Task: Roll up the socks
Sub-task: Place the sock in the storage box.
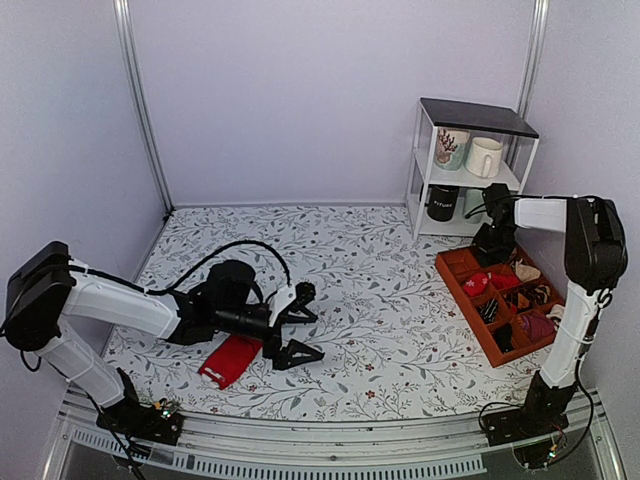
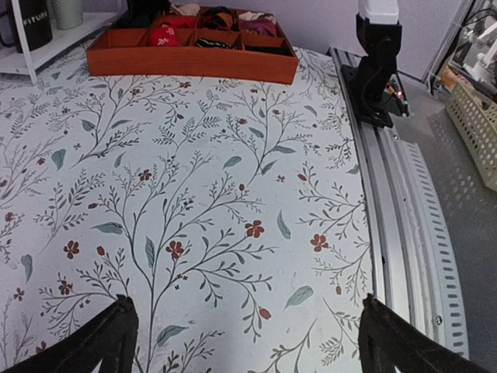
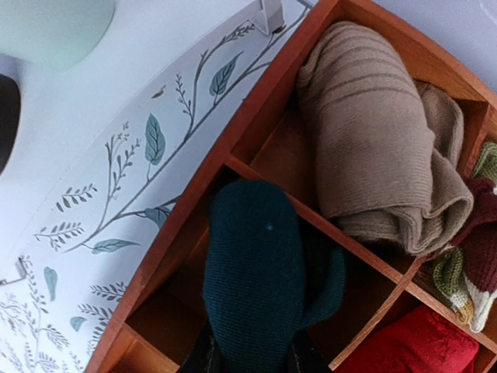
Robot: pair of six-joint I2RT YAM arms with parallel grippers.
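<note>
The red sock (image 1: 231, 359) lies flat on the floral cloth near the front left, with a small white mark at its near end. My left gripper (image 1: 304, 324) is open and empty just right of it, jaws wide apart; in the left wrist view (image 2: 248, 350) only bare cloth shows between its fingers (image 2: 105, 342). My right gripper (image 1: 492, 246) is over the far corner of the orange tray (image 1: 458, 291). In the right wrist view it (image 3: 252, 356) is shut on the dark teal sock (image 3: 256, 280), which hangs over a tray compartment.
The tray (image 3: 194, 194) holds several rolled socks, among them a beige one (image 3: 365, 132) and a red one (image 3: 411, 342). A white shelf (image 1: 470, 165) with mugs stands behind the tray. The metal rail (image 2: 388, 202) runs along the table's near edge.
</note>
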